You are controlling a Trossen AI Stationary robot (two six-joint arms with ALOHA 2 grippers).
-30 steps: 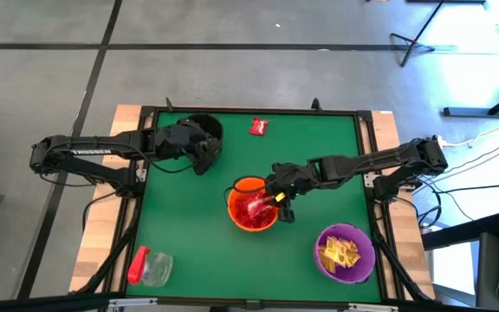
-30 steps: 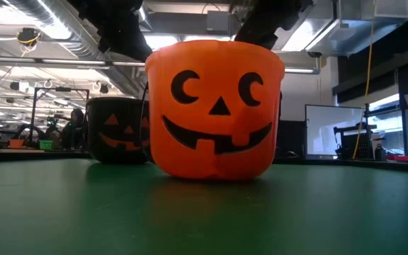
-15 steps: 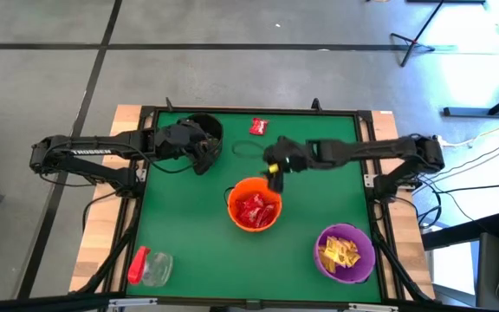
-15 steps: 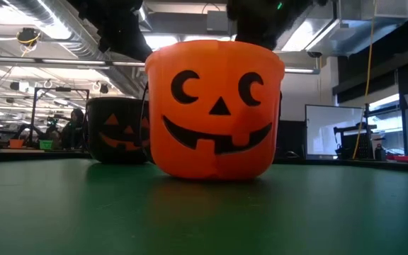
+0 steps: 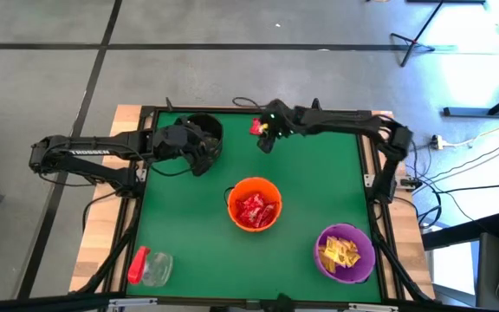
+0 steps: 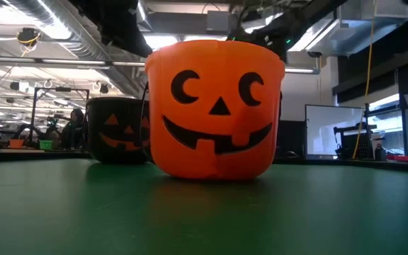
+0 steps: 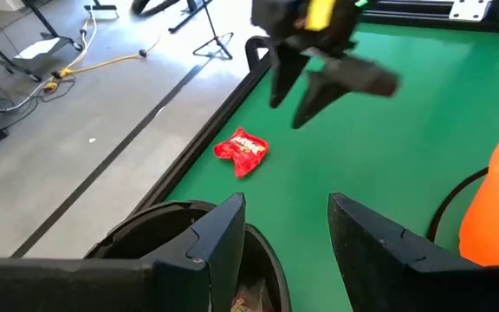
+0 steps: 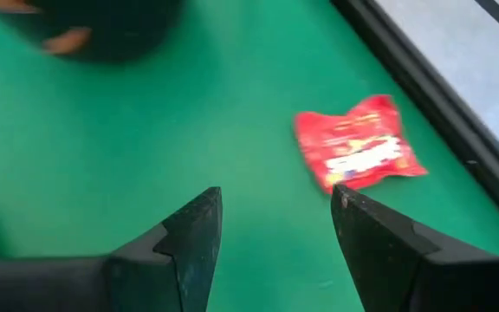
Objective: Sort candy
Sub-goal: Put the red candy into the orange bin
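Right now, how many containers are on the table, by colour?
Black bucket: 1
Orange bucket: 1
Purple bucket: 1
Clear jar, red cap: 1
Total: 4
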